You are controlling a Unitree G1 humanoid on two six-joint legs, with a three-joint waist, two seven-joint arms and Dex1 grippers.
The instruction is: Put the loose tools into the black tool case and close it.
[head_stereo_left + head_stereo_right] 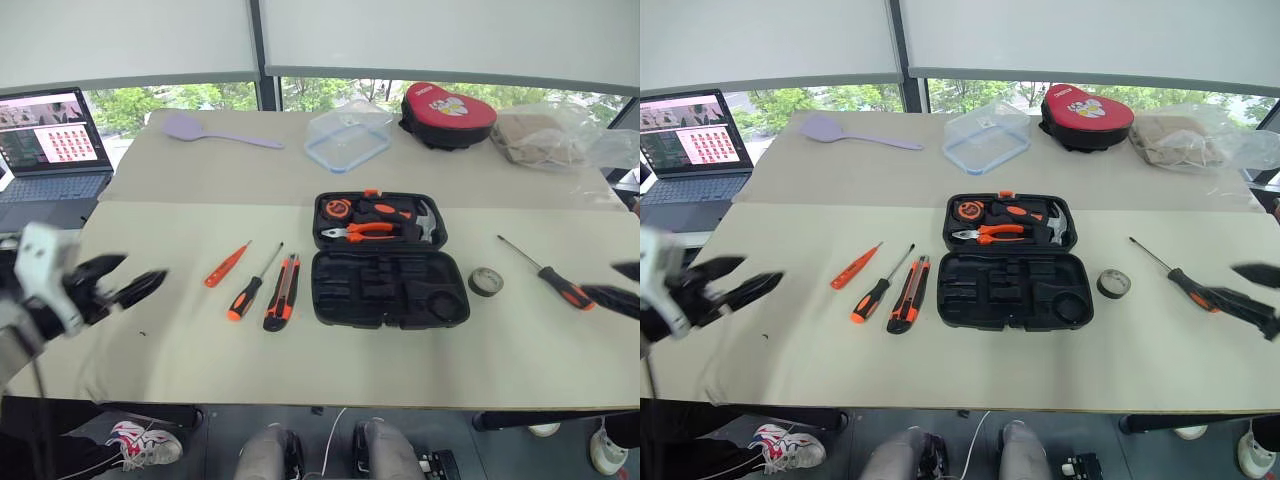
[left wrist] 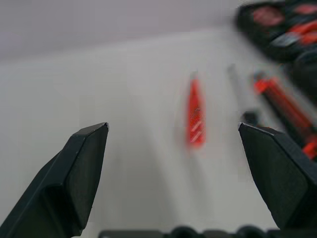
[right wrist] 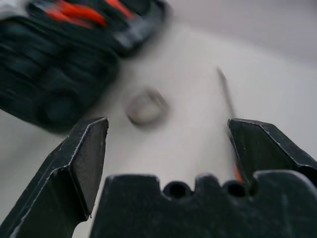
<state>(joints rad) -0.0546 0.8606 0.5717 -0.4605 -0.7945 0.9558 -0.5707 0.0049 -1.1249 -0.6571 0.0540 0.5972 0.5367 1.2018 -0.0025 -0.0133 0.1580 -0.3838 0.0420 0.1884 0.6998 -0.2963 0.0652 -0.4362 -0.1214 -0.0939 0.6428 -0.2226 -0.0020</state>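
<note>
table (image 1: 300,370), both end effectors wide, empty

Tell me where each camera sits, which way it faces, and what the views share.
Head stereo pair: looks forward and down at the open black moulded-plastic tool case; both arms show.
Left wrist: looks along the open left gripper at the slim all-orange screwdriver.
Right wrist: looks along the open right gripper at the small grey tape roll.
All share the case.

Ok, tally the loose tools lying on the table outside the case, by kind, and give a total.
Screwdrivers: 3 (slim all-orange screwdriver, black-and-orange screwdriver, black-and-orange screwdriver at right)
Utility knife: 1
Tape roll: 1
Total: 5, all outside the open black tool case.
</note>
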